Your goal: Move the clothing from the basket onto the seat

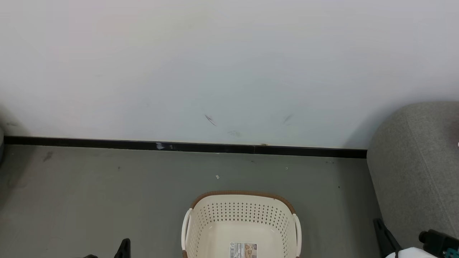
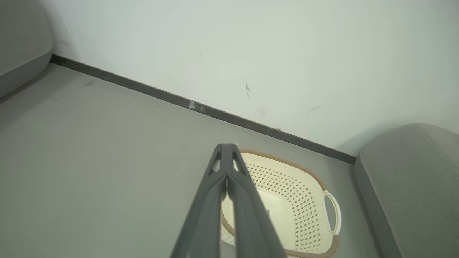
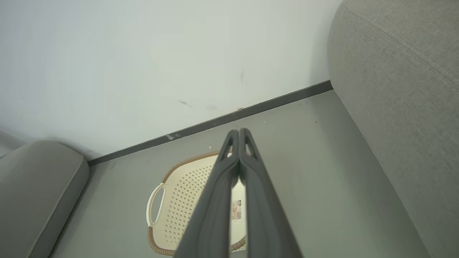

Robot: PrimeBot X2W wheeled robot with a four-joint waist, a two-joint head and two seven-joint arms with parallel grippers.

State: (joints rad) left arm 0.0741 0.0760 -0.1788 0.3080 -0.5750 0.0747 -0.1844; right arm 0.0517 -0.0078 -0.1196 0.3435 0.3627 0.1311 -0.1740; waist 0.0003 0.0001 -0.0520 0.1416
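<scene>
The cream basket (image 1: 242, 225) with its brown rim stands on the grey floor at the bottom middle of the head view; the part of its inside that I see holds only a label sticker (image 1: 243, 249). The clothing is out of view. The grey seat (image 1: 416, 161) rises at the right. My left gripper (image 2: 226, 148) is shut with nothing in it, above and left of the basket (image 2: 297, 200). My right gripper (image 3: 239, 133) is also shut and empty, right of the basket (image 3: 183, 193), with the seat (image 3: 401, 89) to its right. Dark fingertips (image 1: 124, 247) show at the head view's lower left.
A white wall with a black skirting board (image 1: 186, 146) runs behind the basket. Bare grey floor (image 1: 89, 200) lies to the left. A second grey upholstered piece (image 3: 32, 190) stands at the far left, also seen as a cushion (image 2: 18, 43) in the left wrist view.
</scene>
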